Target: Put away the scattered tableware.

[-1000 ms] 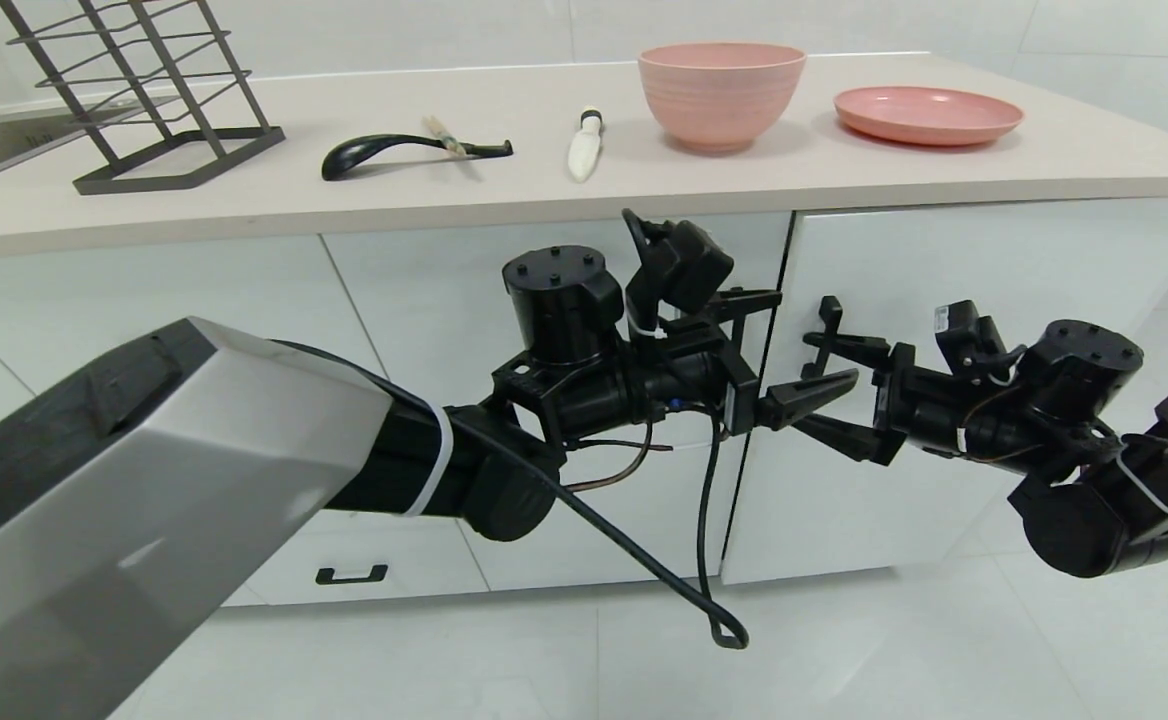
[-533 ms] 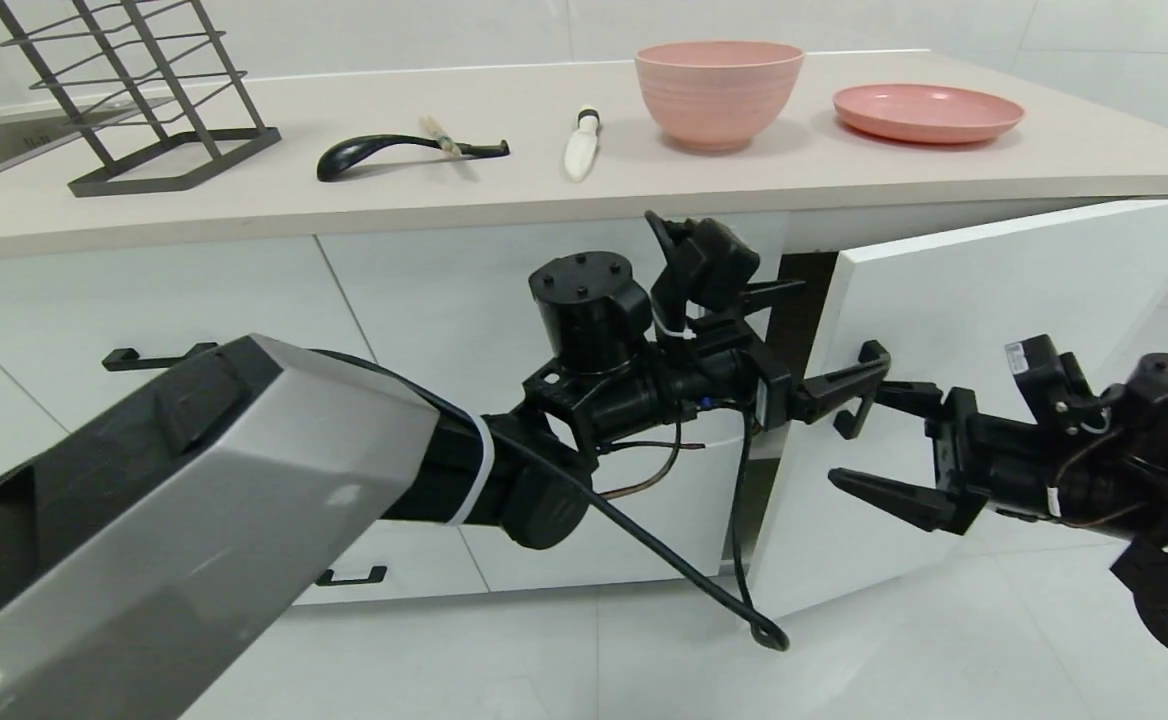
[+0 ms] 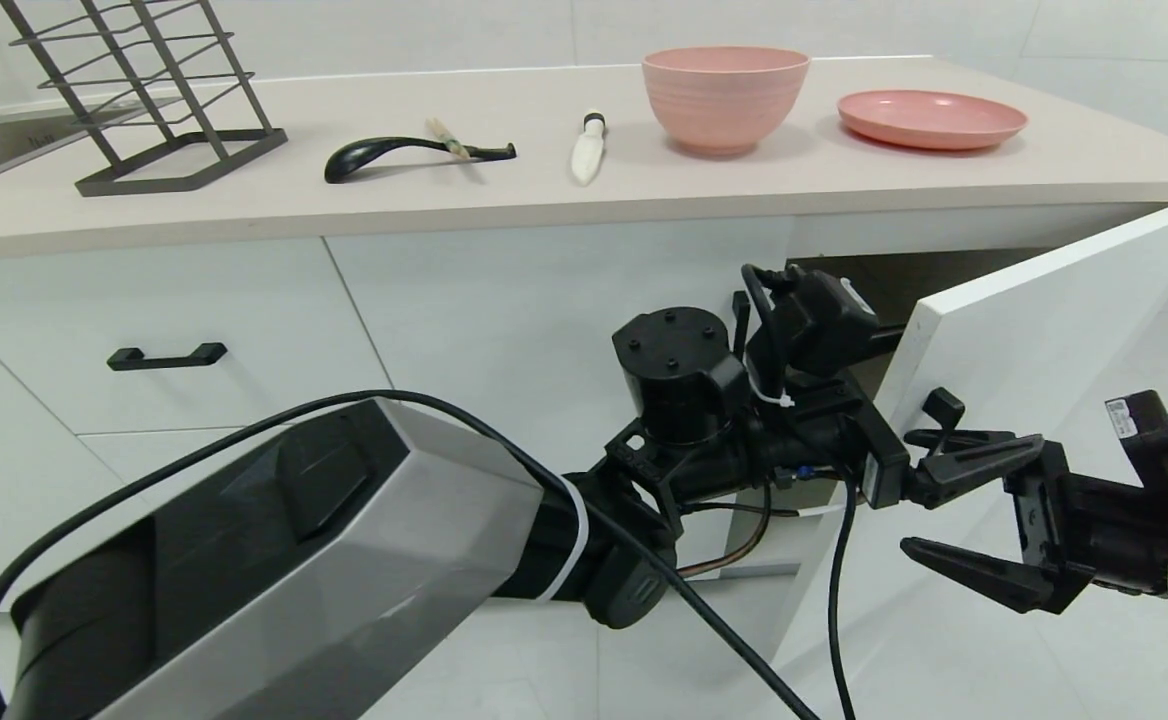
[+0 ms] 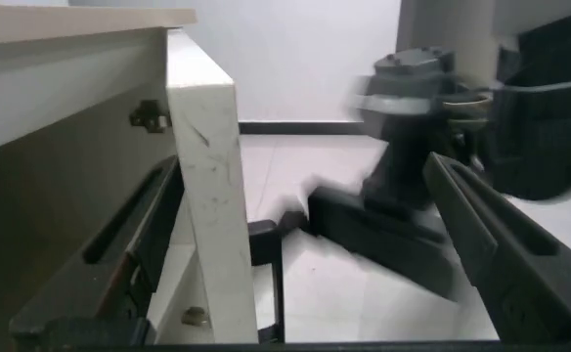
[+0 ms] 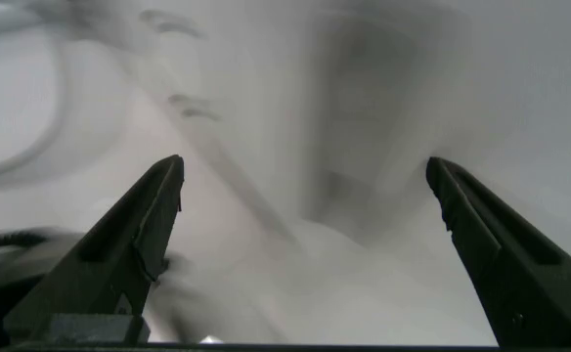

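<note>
The pink bowl [image 3: 724, 95] stands upright on the pale counter [image 3: 844, 175], near its back. The other tableware lies on the same counter in a row with it. A pink plate [image 3: 932, 118] sits near the bowl on its right, apart from it. A white knife [image 3: 587, 148] lies near the bowl's left. Farther left of the bowl lies a black spoon [image 3: 349, 162], with a pair of chopsticks [image 3: 449, 140] crossing its handle. Nothing of this is in either gripper.

Below the bowl and a little to its right, a white cabinet door [image 3: 1044, 300] stands open, with a dark gap behind it. The left gripper [image 4: 300, 191] is at the door's free edge with its fingers [image 4: 501, 254] spread. One finger is on the inner side of the panel and the other on the outer side, so the edge stands between them. They are not clamped on it. The black door handle [image 3: 944, 408] is just beside the outer finger. The right gripper [image 5: 303, 166] faces the door's front, lower than the bowl and farther right. Its fingers [image 5: 129, 244] are wide apart and hold nothing; whether they touch the door cannot be told.

Far to the bowl's left stand a dark wire rack [image 3: 159, 100] and, beyond it, a sink [image 3: 4, 140]. Below the bowl to the left is a drawer front with a black handle [image 3: 166, 355]. The floor [image 3: 504, 660] is white and glossy.
</note>
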Robot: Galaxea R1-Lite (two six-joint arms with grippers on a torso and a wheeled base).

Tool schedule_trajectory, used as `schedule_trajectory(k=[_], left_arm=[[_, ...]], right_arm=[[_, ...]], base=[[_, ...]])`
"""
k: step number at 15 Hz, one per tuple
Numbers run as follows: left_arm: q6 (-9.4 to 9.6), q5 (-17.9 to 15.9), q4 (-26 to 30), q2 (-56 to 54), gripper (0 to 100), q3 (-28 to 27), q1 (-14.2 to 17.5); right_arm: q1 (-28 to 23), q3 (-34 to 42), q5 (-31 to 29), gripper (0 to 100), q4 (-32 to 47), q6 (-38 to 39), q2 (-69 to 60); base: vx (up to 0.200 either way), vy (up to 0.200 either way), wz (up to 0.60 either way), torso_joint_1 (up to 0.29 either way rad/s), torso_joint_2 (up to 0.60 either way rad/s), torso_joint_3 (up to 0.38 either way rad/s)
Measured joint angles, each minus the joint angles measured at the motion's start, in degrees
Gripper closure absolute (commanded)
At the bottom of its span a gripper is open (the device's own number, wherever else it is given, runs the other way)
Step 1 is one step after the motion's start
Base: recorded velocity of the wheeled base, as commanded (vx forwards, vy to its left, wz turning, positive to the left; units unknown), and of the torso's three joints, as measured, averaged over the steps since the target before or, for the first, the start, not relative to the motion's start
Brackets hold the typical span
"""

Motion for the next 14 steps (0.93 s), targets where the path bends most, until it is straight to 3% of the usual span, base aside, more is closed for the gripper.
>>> schedule_trajectory(k=[1, 7, 8, 12, 14], left_arm=[[-0.10, -0.61, -0.30, 0.22, 0, 0.07, -0.26], [-0.35, -0.39, -0.88, 2.18, 0, -1.63, -2.35], [-0.51, 1.37, -0.73, 2.54, 0, -2.24, -2.68], [-4.57, 10.14, -0.02, 3.34, 0, -2.93, -2.49], [-4.73, 12.09, 0.00, 3.50, 0, -3.01, -2.35]], right_arm=[[-2.76, -0.17, -3.01, 0, 0.22, -0.02, 0.33], [-6.28, 2.26, -2.93, 0, -0.20, -0.82, 0.95], [-6.28, 3.55, -2.88, 0, -0.39, -0.87, 0.33], [-6.45, 9.59, -2.73, 0, -1.23, -1.04, -7.62], [-7.17, 12.62, -3.01, 0, -0.94, -1.22, -14.46]], base=[[0.000, 0.000, 0.00, 0.000, 0.00, 0.000], [0.000, 0.000, 0.00, 0.000, 0.00, 0.000], [0.000, 0.000, 0.00, 0.000, 0.00, 0.000], [0.000, 0.000, 0.00, 0.000, 0.00, 0.000], [0.000, 0.000, 0.00, 0.000, 0.00, 0.000]])
